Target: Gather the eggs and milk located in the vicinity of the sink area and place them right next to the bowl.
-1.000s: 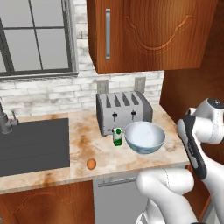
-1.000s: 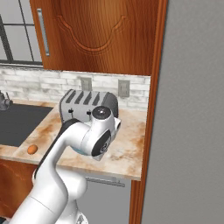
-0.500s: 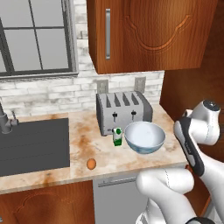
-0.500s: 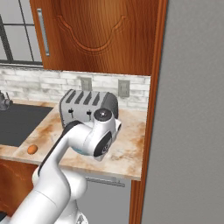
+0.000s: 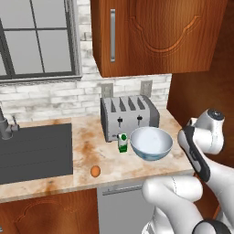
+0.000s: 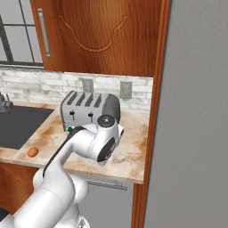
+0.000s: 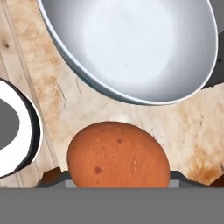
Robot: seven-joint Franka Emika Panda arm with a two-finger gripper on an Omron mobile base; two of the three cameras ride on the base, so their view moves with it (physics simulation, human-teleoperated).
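An egg sits close before the hand camera, just short of the bowl, though whether the fingers grip it cannot be told; a second egg lies near the counter's front edge; further back, the milk stands just left of the bowl, before the toaster; the sink lies at far left.

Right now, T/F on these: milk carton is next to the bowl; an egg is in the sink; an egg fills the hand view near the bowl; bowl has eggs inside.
1. The milk carton stands beside the bowl. True.
2. An egg is in the sink. False: the counter egg lies on the countertop, outside the basin.
3. A second egg sits close in the hand view, near the bowl. True.
4. The bowl holds eggs. False: it is empty.
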